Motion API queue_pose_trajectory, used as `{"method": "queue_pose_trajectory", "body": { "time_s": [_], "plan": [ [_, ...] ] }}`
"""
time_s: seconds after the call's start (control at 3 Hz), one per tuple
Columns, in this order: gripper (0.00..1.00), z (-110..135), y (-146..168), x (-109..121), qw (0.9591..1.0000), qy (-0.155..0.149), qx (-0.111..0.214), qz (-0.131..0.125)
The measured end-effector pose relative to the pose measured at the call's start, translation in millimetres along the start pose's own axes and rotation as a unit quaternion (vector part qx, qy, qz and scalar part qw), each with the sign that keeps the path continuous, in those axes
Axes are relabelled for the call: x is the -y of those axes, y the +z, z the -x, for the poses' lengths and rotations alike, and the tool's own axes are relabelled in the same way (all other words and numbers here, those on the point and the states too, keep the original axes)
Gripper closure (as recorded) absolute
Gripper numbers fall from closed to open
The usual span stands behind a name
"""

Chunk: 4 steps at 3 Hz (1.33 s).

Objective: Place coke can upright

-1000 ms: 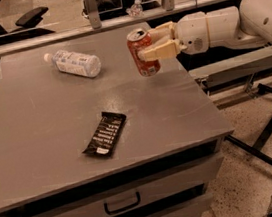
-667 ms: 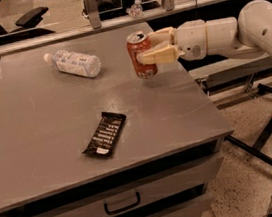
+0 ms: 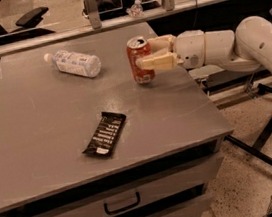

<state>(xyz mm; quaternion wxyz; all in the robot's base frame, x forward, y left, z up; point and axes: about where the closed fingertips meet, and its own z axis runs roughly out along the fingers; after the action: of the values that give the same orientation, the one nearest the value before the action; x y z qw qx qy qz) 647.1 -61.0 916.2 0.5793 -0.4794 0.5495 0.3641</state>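
The cream two-finger hand point(image 3: 145, 54) releases the red aluminium coke can point(image 3: 137, 52) upright at upper centre of frame, near the right edge of the grey bench point(image 3: 39, 139); bare surface lies directly below it.

No legible text. Coke can point(image 3: 141, 73), upright near far right corner of worktop point(image 3: 36, 119): white script on red, not readable. Snack bar wrapper point(image 3: 105, 134), toward front edge: white print, illegible. Water bottle point(image 3: 75, 63), near far edge: pale label, unreadable. Gripper point(image 3: 144, 54) reaches in over right edge, fingers opening around the can.
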Motion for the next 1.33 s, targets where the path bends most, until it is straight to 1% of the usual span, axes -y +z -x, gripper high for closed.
{"method": "queue_pose_trajectory", "body": {
  "time_s": [0.67, 1.0, 1.33],
  "plan": [
    [0.12, -17, 2, -8, 1.0000, 0.008, -0.002, 0.000],
    [0.00, -24, -7, -9, 0.9998, 0.012, -0.013, -0.009],
    [0.00, -28, -23, -7, 0.9992, 0.011, -0.029, -0.023]
  ]
}}
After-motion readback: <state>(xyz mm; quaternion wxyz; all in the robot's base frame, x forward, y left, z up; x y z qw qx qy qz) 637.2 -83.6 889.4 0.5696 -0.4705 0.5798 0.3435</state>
